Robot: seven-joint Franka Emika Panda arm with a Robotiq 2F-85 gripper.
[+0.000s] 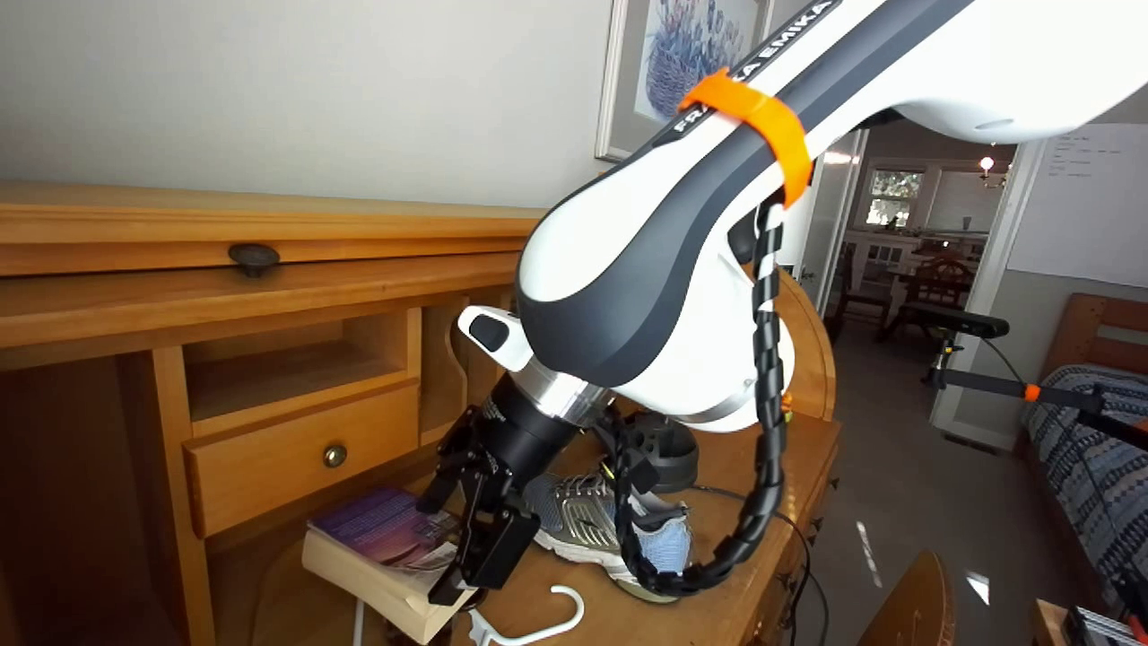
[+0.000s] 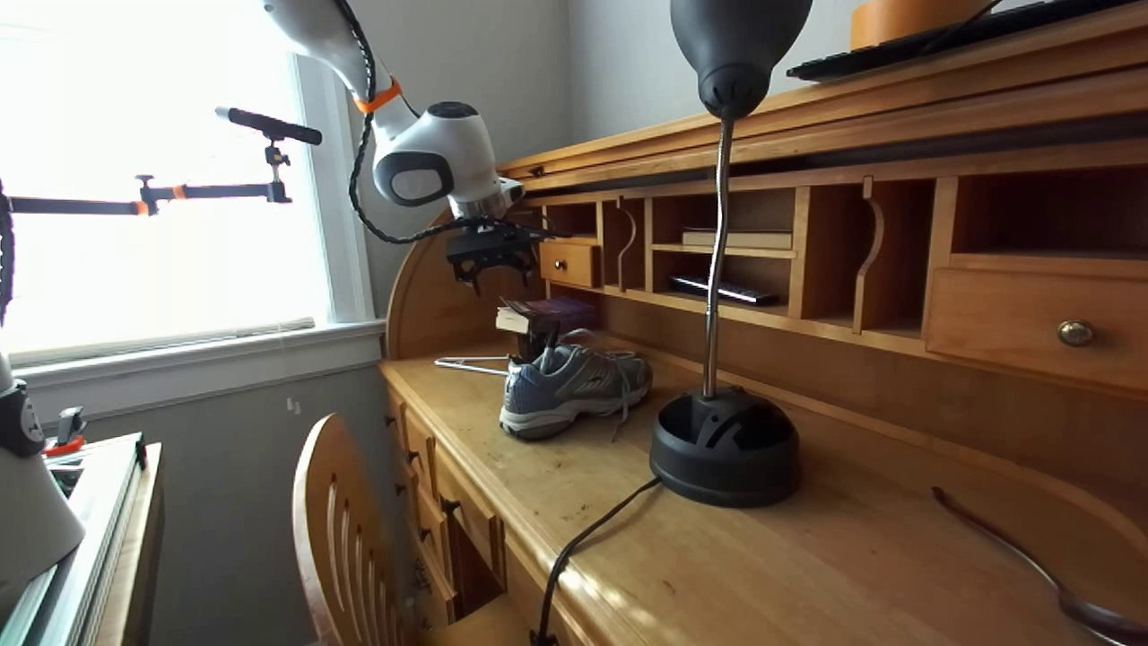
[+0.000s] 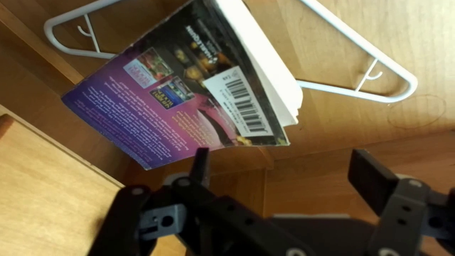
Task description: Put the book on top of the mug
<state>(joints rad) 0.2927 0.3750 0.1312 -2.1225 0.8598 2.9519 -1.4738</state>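
The book [image 1: 368, 529] has a purple and dark back cover and cream pages. It lies flat to slightly tilted, raised above the desk, in both exterior views [image 2: 563, 311]. In the wrist view the book [image 3: 167, 110] fills the upper left, with its barcode up. The mug [image 2: 533, 344] shows only as a small dark shape under the book, behind the sneaker; in the wrist view it is hidden. The book appears to rest on it. My gripper [image 2: 503, 283] is open and empty, above and beside the book. Its fingers [image 3: 280, 154] stand wide apart with nothing between them.
A white hanger [image 3: 350, 89] lies on the desk under the book. A grey-blue sneaker [image 2: 574, 386] stands close by, with the black lamp base [image 2: 722, 480] beyond it. The desk's cubbies and small drawer [image 1: 300, 458] rise behind the book. A chair [image 2: 345, 520] stands in front.
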